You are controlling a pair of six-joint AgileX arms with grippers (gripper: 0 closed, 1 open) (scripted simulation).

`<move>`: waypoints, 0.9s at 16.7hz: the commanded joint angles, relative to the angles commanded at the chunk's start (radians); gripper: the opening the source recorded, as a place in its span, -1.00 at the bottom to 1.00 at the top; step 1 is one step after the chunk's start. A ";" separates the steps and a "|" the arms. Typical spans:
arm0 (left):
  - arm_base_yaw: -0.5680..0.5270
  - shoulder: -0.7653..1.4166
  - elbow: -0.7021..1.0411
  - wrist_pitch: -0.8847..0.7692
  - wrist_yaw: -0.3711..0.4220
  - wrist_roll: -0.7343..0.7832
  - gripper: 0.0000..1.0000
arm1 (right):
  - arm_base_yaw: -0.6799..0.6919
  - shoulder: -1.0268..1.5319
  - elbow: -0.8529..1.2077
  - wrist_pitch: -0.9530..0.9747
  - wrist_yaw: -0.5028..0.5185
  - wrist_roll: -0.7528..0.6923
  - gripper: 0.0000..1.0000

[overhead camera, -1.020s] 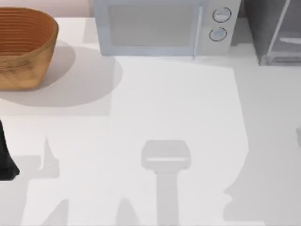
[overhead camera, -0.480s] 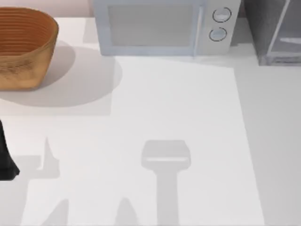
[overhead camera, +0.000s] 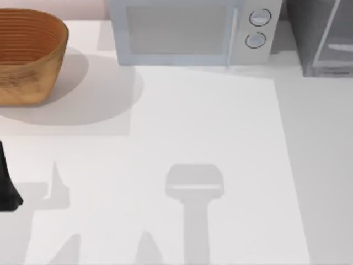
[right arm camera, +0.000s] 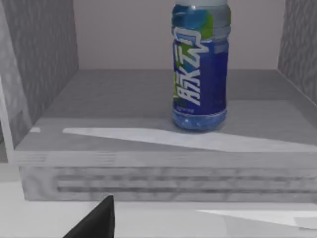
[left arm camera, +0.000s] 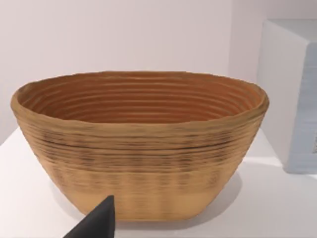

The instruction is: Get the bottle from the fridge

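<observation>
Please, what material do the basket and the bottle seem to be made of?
The basket looks like woven wicker or coiled rattan with a matte finish: ribbed tan bands circle its wall. The bottle, upright in the fridge, looks like glossy plastic, probably: a printed blue label wraps it, and its base looks translucent.

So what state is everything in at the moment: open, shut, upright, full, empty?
fridge: open at the front, with its inside floor in sight.
bottle: upright on the fridge floor, nothing gripping it.
microwave: door shut.
basket: upright, nothing to see inside.
left gripper: facing the basket, holding nothing that I can see.
right gripper: facing the open fridge, short of the bottle.
</observation>
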 joint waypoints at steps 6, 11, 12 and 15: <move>0.000 0.000 0.000 0.000 0.000 0.000 1.00 | 0.090 0.184 0.352 -0.163 0.102 -0.019 1.00; 0.000 0.000 0.000 0.000 0.000 0.000 1.00 | 0.192 0.346 0.721 -0.356 0.209 -0.026 1.00; 0.000 0.000 0.000 0.000 0.000 0.000 1.00 | 0.208 0.366 0.766 -0.386 0.226 -0.027 1.00; 0.000 0.000 0.000 0.000 0.000 0.000 1.00 | 0.238 0.397 0.838 -0.441 0.257 -0.030 1.00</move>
